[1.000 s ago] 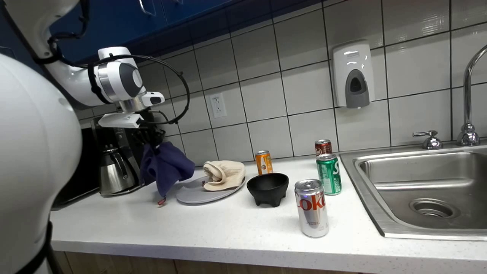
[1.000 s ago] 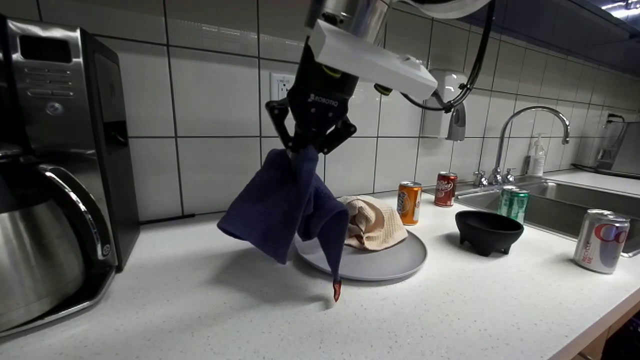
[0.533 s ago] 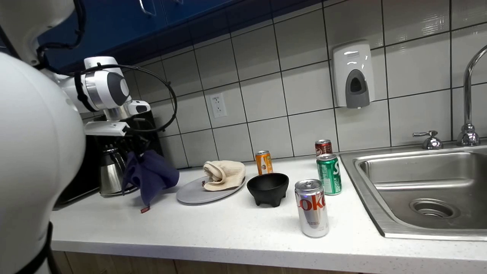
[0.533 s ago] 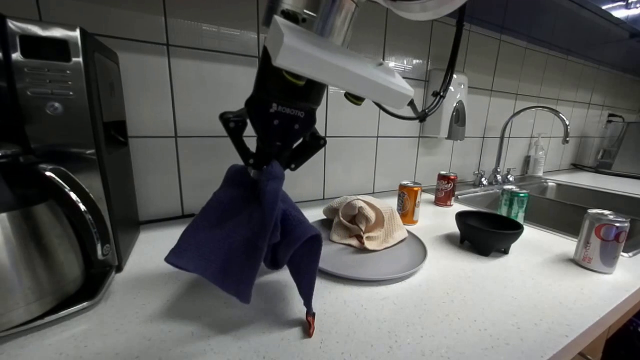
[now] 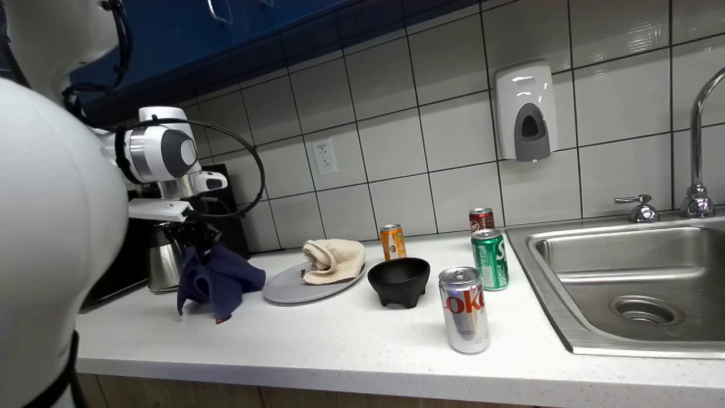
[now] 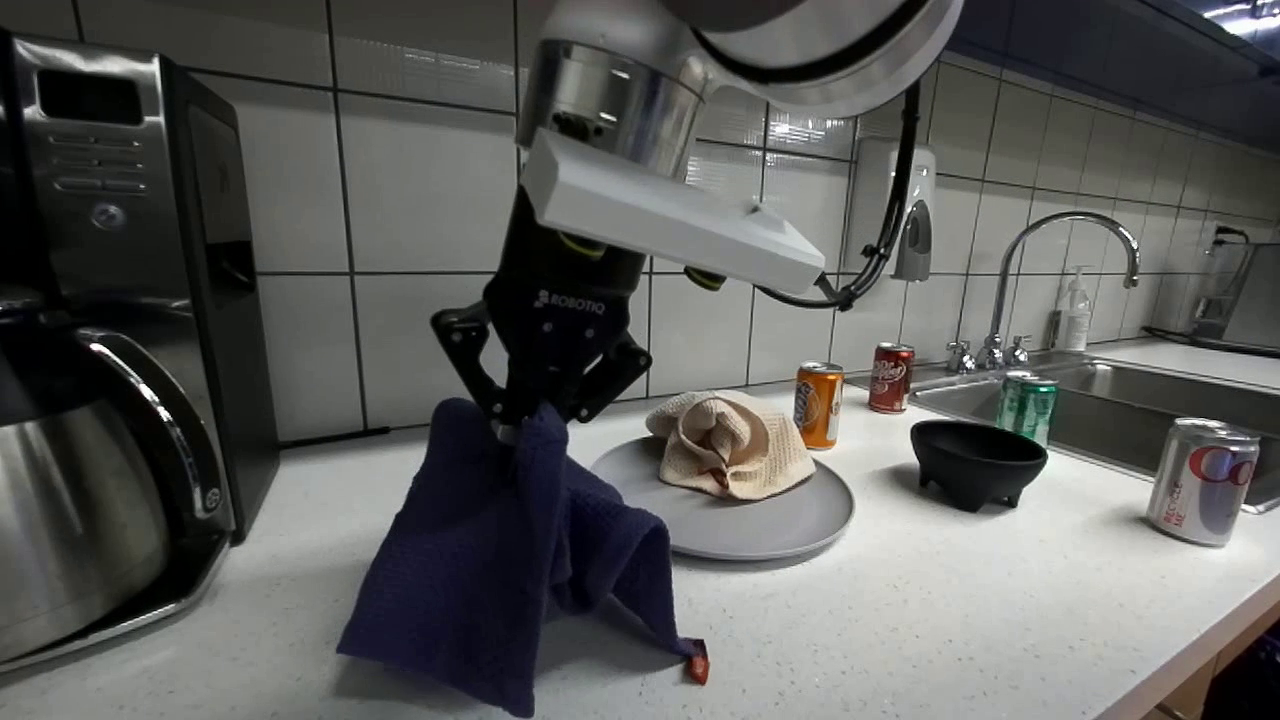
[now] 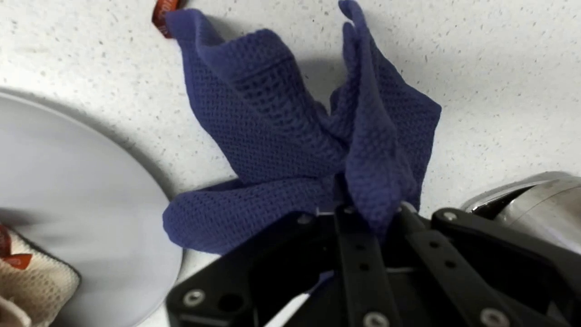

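My gripper (image 6: 525,425) points down and is shut on a dark blue-purple cloth (image 6: 470,570). In the wrist view the gripper's fingers (image 7: 380,215) pinch a fold of the cloth (image 7: 272,118), which spreads out below them. The cloth's lower edges are at the white counter, and its red tag (image 6: 698,660) lies on the surface. The cloth also shows in an exterior view (image 5: 221,277). A grey plate (image 6: 790,530) is just beside it, bearing a crumpled beige cloth (image 6: 740,450). The plate (image 7: 118,190) and the beige cloth (image 7: 34,281) also show in the wrist view.
A coffee maker (image 6: 210,300) with a steel carafe (image 6: 80,500) stands on the other side of the blue cloth. Beyond the plate are an orange can (image 6: 820,405), a red can (image 6: 890,378), a black bowl (image 6: 975,465), a green can (image 5: 490,260), a silver can (image 5: 464,317) and a sink (image 5: 544,294).
The gripper has carried the blue cloth away from the plate toward the coffee maker, then lowered. The cloth hung free before; now its lower part bunches and its tag rests on the counter.
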`<state>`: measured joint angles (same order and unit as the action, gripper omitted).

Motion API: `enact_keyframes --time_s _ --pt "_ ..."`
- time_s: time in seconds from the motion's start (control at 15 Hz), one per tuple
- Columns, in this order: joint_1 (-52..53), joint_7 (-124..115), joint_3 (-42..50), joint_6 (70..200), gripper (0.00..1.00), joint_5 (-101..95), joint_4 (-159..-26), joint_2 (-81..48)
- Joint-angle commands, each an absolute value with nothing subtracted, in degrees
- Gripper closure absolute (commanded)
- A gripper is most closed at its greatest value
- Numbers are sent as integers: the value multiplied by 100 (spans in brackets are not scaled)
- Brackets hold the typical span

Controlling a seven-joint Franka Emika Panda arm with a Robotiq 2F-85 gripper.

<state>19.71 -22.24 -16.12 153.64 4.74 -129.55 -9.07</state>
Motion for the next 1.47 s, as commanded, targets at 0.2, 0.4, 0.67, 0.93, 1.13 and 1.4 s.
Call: enact_keyframes --time_s 0.2,0.4,0.67,0.93,1.13,1.4 --pt "1915 -1860 -1653 15081 63 851 -12872 -967" --pt "1923 -1921 -1612 15069 39 761 -12887 -891" --pt "1930 -2063 -1515 15122 9 584 -12923 -724" --pt "1868 -2134 -1399 15179 0 504 -13021 -505" --pt "1804 -2214 -1289 15210 0 440 -13059 -432" --pt "1694 -2396 -1082 15114 0 103 -13078 -428"
